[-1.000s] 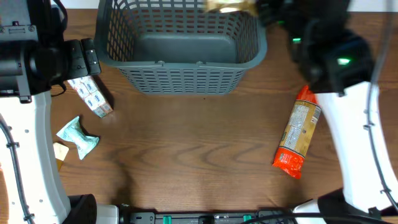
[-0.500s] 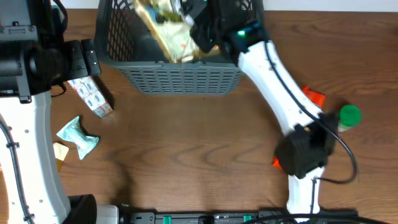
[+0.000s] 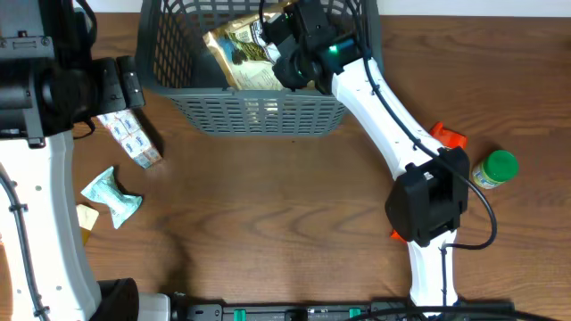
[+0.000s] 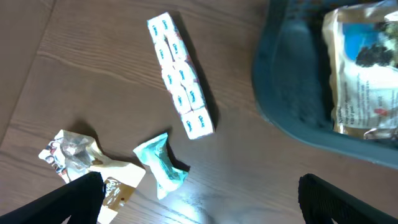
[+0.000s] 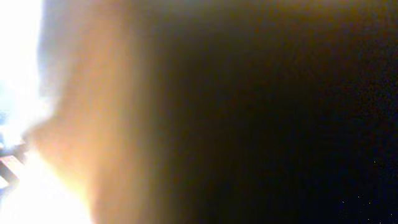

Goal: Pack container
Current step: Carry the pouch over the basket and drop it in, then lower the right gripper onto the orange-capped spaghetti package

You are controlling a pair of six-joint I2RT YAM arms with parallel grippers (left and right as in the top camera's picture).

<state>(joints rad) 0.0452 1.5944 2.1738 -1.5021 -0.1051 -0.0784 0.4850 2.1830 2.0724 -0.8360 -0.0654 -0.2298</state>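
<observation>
Overhead: large dark grey plastic rectangular basket with slotted lattice walls (image 3: pixel 259 111) sits at the far middle of the brown wood-grain table (image 3: pixel 268 214). A flat tan-gold foil pouch (image 3: pixel 239 55) lies tilted inside it, against the near wall. The right gripper (image 3: pixel 284 40) is over the basket at the pouch's right edge. Contact looks likely, but whether its jaws are clamped on the pouch cannot be told. The right wrist view is only a tan-to-black blur with white glare on the left, so it adds nothing. The left gripper (image 3: pixel 125 85) hangs over the table just left of the basket. In the left wrist view its two dark fingers (image 4: pixel 78 196) stand wide apart at the bottom corners with nothing between them. Left of the basket lie a strip of small white packets with blue print (image 3: pixel 129 138), a crinkled teal wrapper (image 3: pixel 111 196) and a crumpled white-and-gold wrapper (image 3: pixel 86 217), each apart from the others. To the right, an orange packet (image 3: pixel 449 137) is mostly hidden under the right arm, and a green-lidded jar (image 3: pixel 496 168) stands just beside it. Writing: the pouch (image 4: pixel 364 74) shows a blue panel with dark berries and lines of small text, too blurred to read. The blue marks on the white packets (image 4: pixel 180 74) are also unreadable, and no brand can be made out.
</observation>
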